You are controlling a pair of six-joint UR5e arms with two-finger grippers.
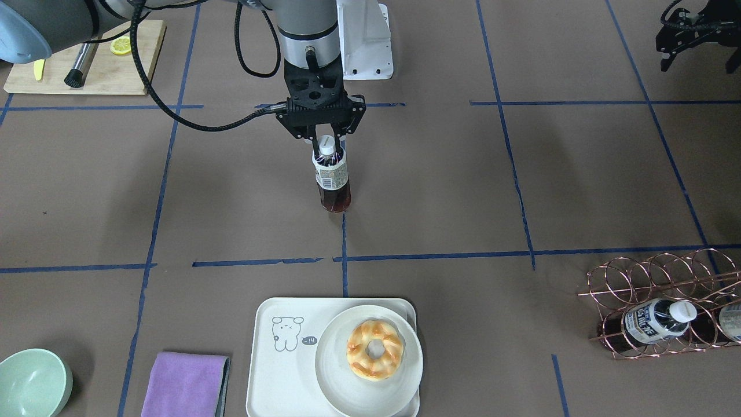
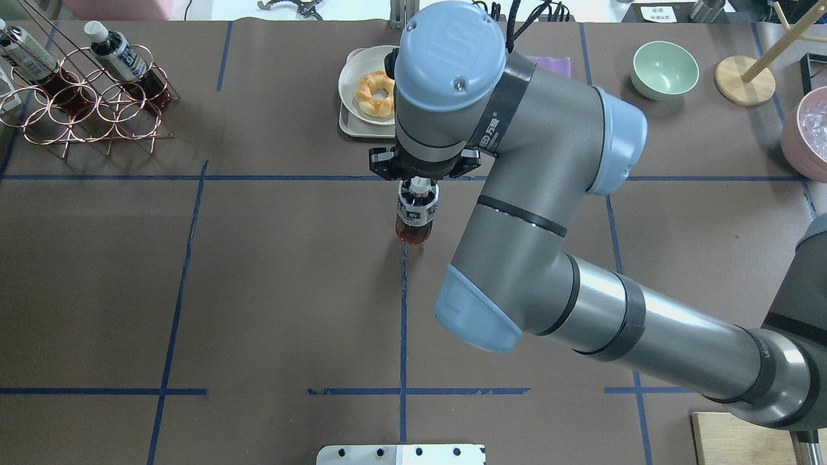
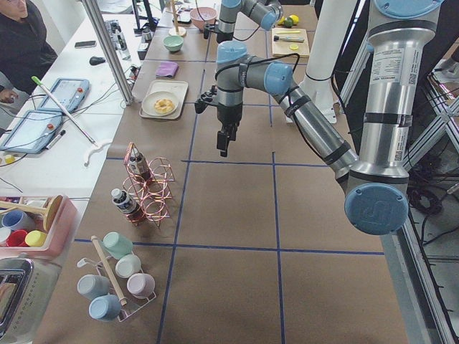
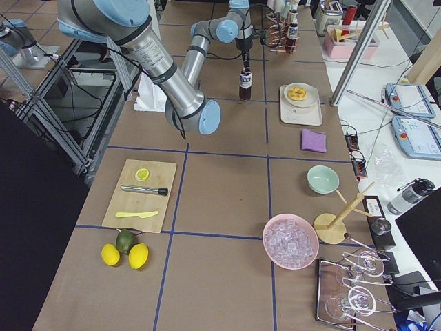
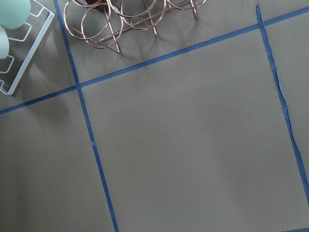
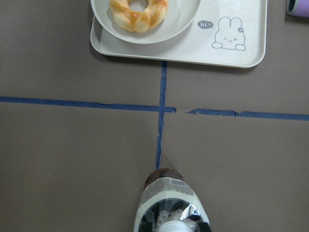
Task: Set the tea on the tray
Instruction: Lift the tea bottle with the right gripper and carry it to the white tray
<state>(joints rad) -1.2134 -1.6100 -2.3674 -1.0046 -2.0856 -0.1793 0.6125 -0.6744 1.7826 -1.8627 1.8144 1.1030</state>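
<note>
The tea (image 1: 332, 176) is a small clear bottle of dark brown liquid with a white cap, upright near the table's middle. My right gripper (image 1: 327, 139) is shut on its neck from above; it also shows in the overhead view (image 2: 420, 184). The bottle's base is at or just above the table; I cannot tell which. The right wrist view looks down on the bottle (image 6: 169, 203). The cream tray (image 1: 278, 376) with a cartoon animal lies apart from it at the operators' edge, also in the right wrist view (image 6: 241, 53). My left gripper (image 1: 692, 35) is far off above the table; its fingers are unclear.
A round white plate (image 1: 399, 388) with a donut (image 1: 375, 350) fills the tray's half on my left. A copper wire rack (image 1: 660, 278) holds more tea bottles. A purple cloth (image 1: 185, 385) and green bowl (image 1: 32, 385) lie beside the tray. A wooden board (image 1: 87, 75) lies near the robot.
</note>
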